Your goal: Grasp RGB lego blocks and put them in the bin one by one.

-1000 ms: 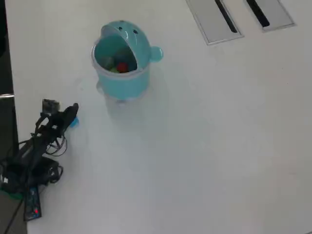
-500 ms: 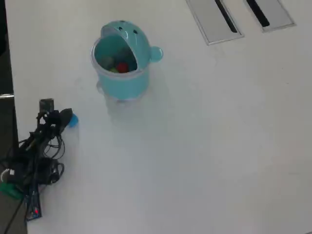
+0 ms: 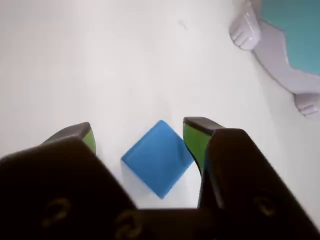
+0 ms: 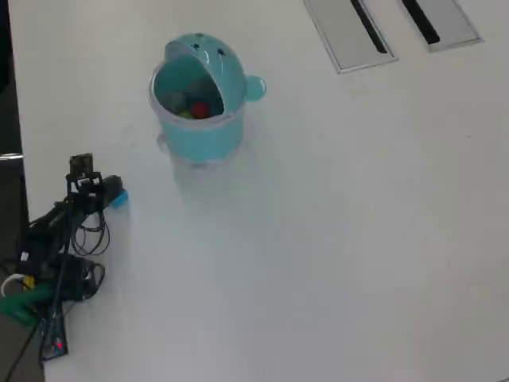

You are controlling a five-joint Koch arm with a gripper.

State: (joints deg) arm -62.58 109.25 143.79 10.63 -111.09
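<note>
The blue lego block [image 3: 159,158] lies on the white table, turned corner-on, between my gripper's [image 3: 140,131] two green-padded fingers. The jaws are open; the right pad [image 3: 194,141] is at the block's right corner, and the left pad [image 3: 89,140] stands apart from it. In the overhead view the gripper [image 4: 110,195] is at the left of the table, with the blue block [image 4: 120,199] at its tip. The turquoise whale bin [image 4: 199,131] stands farther up the table and holds the red block [image 4: 200,109] and the green block [image 4: 184,114]. The bin's edge [image 3: 300,35] shows at the wrist view's top right.
The arm's base and a tangle of cables [image 4: 56,270] sit at the table's left edge. Two grey slotted panels [image 4: 350,32] are set into the table at the top right. The table [image 4: 334,239] is white.
</note>
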